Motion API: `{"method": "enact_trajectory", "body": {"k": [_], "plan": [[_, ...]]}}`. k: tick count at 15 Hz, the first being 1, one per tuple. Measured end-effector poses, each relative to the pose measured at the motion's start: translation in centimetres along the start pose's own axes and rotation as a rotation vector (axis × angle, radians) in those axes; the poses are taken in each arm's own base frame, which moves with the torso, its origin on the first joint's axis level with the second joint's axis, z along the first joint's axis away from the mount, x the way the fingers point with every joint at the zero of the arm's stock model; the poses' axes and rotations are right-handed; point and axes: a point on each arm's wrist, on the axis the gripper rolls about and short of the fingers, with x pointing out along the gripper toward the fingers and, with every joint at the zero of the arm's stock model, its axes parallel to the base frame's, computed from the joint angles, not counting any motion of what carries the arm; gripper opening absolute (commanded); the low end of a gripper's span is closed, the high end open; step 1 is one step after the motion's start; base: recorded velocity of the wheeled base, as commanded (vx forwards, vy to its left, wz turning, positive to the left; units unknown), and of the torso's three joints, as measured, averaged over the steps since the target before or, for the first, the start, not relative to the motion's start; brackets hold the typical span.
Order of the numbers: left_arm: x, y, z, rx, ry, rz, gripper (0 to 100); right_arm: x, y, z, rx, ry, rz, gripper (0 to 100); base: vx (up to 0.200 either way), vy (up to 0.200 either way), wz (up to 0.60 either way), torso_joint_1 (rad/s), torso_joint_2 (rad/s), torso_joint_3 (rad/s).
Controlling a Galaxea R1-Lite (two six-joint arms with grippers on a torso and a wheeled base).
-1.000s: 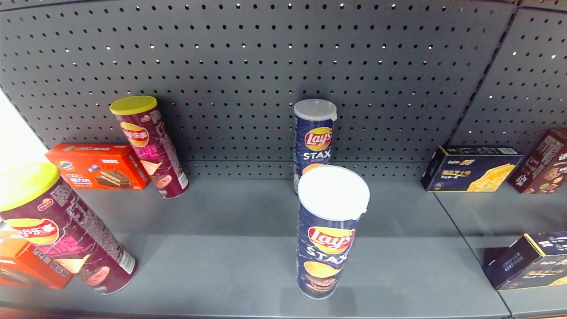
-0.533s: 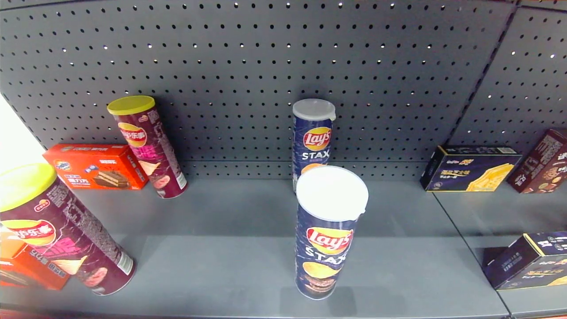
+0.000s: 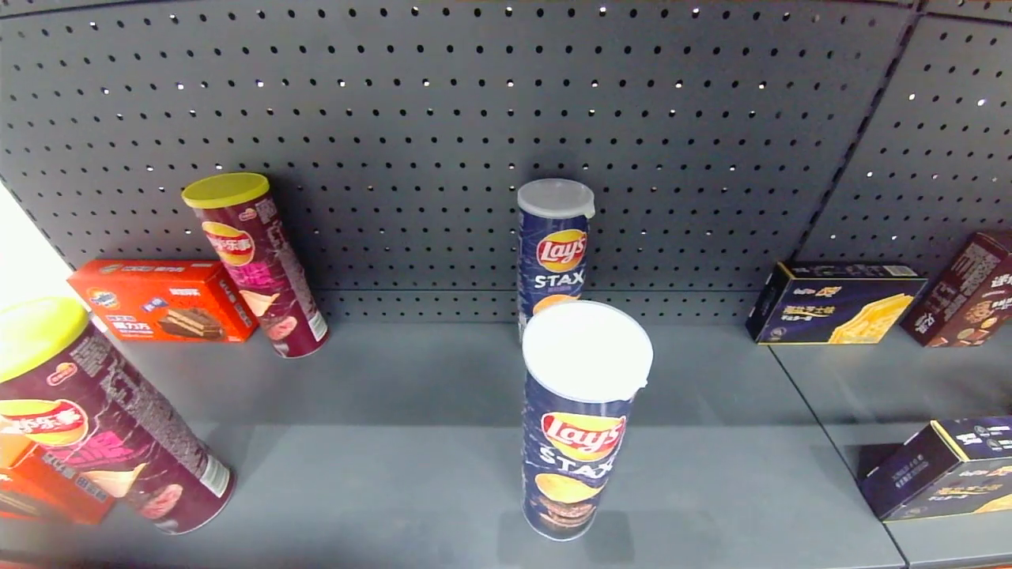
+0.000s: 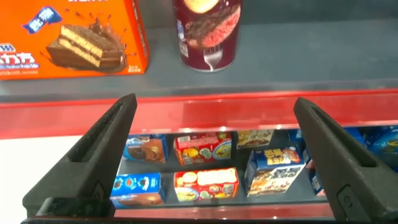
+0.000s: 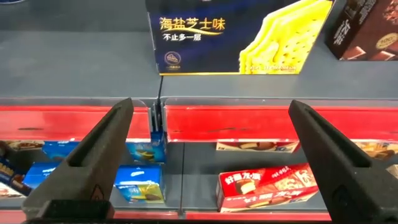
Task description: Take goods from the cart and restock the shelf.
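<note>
A grey shelf (image 3: 395, 450) carries two upright blue chip cans, one at the front (image 3: 581, 419) and one against the pegboard (image 3: 553, 245). Two maroon cans with yellow lids stand at the left, one behind (image 3: 253, 265) and one in front (image 3: 103, 427). My left gripper (image 4: 216, 109) is open and empty before the shelf's red edge strip (image 4: 211, 115), below an orange cake box (image 4: 68, 37) and a maroon can (image 4: 207, 31). My right gripper (image 5: 211, 109) is open and empty, facing a navy cracker box (image 5: 236, 37) on the shelf.
An orange box (image 3: 162, 300) lies at the back left. Navy boxes (image 3: 838, 304) (image 3: 941, 466) and a dark red box (image 3: 968, 288) occupy the right bay. Free room lies between the maroon and blue cans. A lower shelf holds several small boxes (image 4: 205, 168) (image 5: 267, 186).
The whole head picture has shifted slightly, so the camera moved. The goods on the shelf keep their places.
</note>
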Motion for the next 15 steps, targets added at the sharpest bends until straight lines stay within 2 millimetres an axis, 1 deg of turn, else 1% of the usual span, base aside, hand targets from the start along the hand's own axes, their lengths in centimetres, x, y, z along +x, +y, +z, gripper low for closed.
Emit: {"method": "enact_trajectory", "body": {"k": [15], "plan": [[0.00, 0.00, -0.01, 0.001, 0.000, 0.001, 100, 0.00, 0.00, -0.01, 0.000, 0.001, 0.001, 100, 0.000, 0.000, 0.00, 0.000, 0.00, 0.000]]}}
